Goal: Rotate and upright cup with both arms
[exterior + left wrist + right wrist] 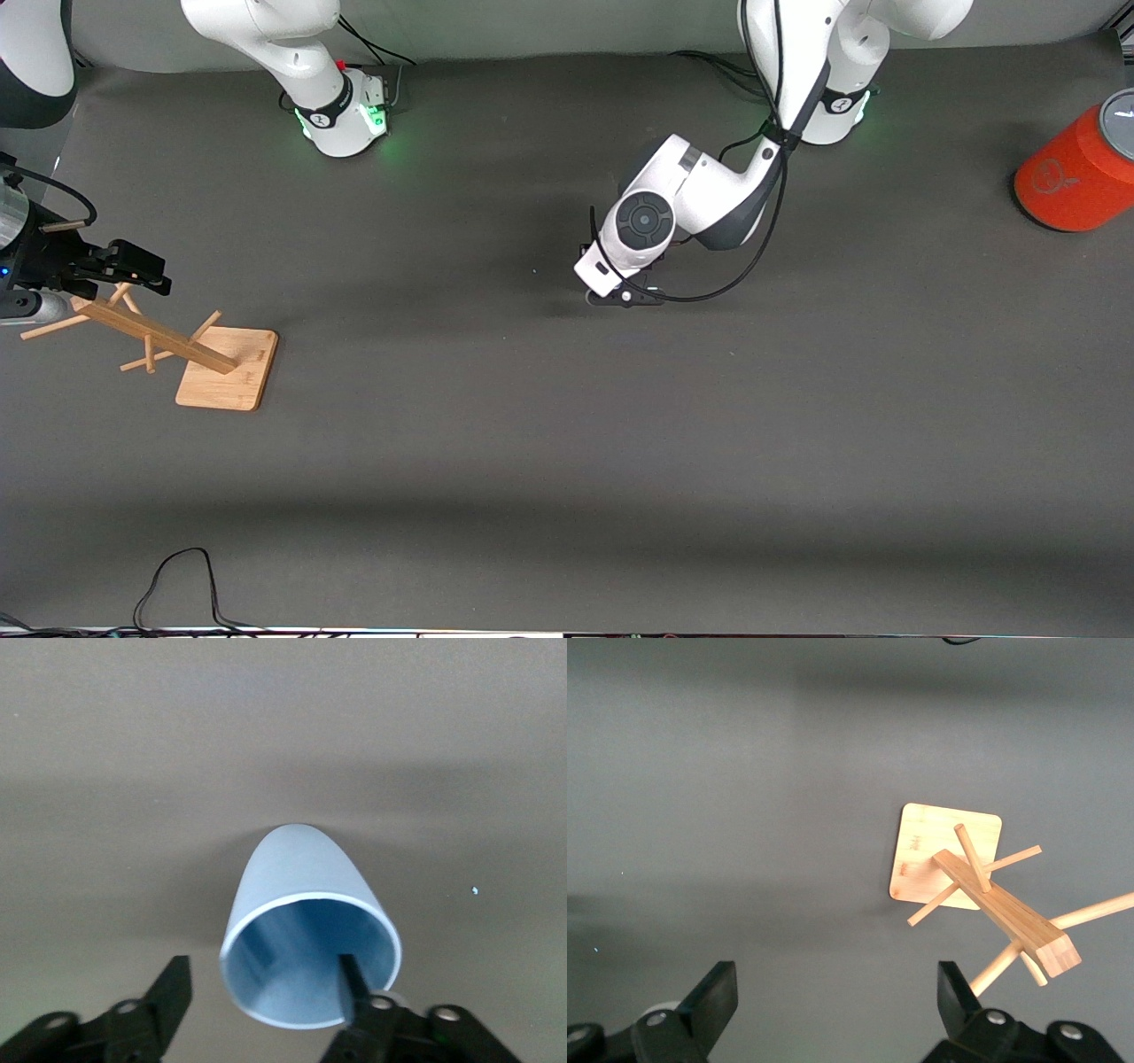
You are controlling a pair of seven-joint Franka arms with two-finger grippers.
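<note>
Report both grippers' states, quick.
Left gripper: open, one finger inside the cup, not clamped.
Right gripper: open, empty, over the wooden rack.

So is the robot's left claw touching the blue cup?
Cannot tell: in the left wrist view one finger of the left gripper overlaps the cup rim, without showing contact.

The left arm comes down from its base and folds forward over the middle of the counter, wrist pointed straight down, so its left hand (266, 988) sits low near the surface. In the left wrist view its fingers are spread apart, clamped on nothing. The right arm is off at its own end of the counter, just waiting, right hand (837, 992) up in the air with fingers wide open.
</note>
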